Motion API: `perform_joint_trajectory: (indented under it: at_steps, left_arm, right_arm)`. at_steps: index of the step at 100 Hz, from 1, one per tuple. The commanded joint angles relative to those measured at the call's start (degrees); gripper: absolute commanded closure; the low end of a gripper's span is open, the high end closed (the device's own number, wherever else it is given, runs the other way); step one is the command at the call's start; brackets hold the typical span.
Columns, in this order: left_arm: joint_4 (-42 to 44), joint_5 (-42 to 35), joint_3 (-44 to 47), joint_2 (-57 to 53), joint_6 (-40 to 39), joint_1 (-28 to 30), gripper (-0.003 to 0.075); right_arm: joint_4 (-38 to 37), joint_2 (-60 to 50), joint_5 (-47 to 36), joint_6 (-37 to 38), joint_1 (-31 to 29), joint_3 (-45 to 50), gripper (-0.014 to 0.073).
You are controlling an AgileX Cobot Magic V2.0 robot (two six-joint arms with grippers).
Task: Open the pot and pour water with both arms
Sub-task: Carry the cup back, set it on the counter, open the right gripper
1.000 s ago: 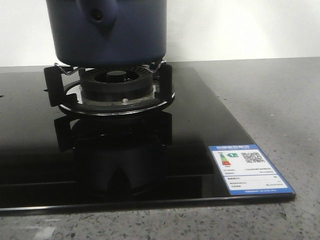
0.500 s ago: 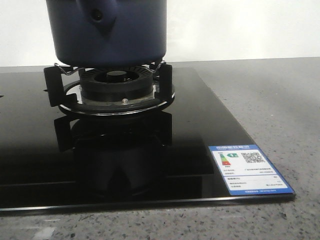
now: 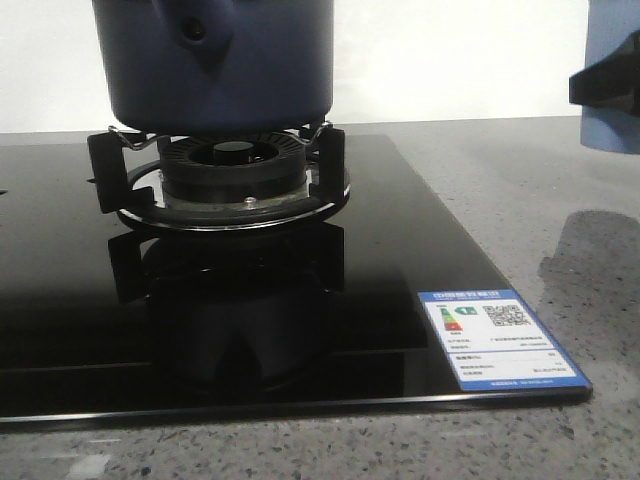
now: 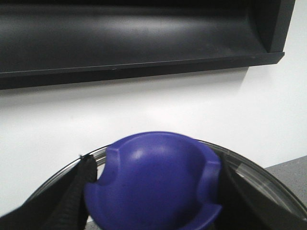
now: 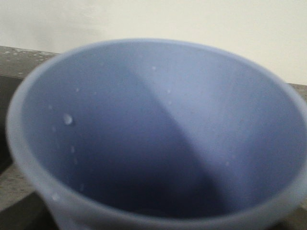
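The pot is sitting on the burner grate of the black glass hob, its rounded handle stub with the small hole facing the camera; its top is running out of the front view, so from there I cannot tell whether it is open.

Near to far, front view: speckled grey counter edge, then the glossy hob with one energy label at its near right corner, then one burner under the pot, then white wall.

Change from half a second back: a pale blue cup is now entering at the far right edge, with a dark part of the right hand lying across it and a soft shadow falling on the counter below. The right wrist view is looking straight down into that cup, with droplets clinging to the inner wall; the hand is evidently gripping it, though the fingers themselves are hidden. Judgement: the pouring vessel is being lowered back to the counter, emptied.

Left wrist view: the left hand is closing its two dark fingers on either side of a blue knob set on a glass lid, lifted against the wall beneath a black shelf. The pot is probably uncovered, then.

Count: one pot, one lid, one cup, one burner, one label, two hands.
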Motion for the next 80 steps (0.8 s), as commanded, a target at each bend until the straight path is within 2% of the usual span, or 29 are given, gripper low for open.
perform_joint_trajectory:
  at_steps: [1, 28, 70, 80]
  left_arm:
    - [-0.79, -5.37, -2.24, -0.95, -0.04, 0.16, 0.0405]
    - [-0.79, -5.37, -2.24, -0.95, -0.04, 0.16, 0.0405]
    - [-0.79, -5.37, -2.24, -0.95, -0.04, 0.16, 0.0405]
    - [-0.79, -5.37, -2.24, -0.95, -0.04, 0.16, 0.0405]
  right_arm:
    - [3.81, 1.05, -8.56, -3.60, -1.45, -1.38, 0.0330]
    - [4.34, 7.71, -18.05, -4.90, -3.48, -1.38, 0.0330]
    - [4.34, 8.15, -16.31, -4.90, -3.48, -1.38, 0.0328]
    - [3.84, 8.15, -15.35, -4.90, -3.48, -1.38, 0.0253]
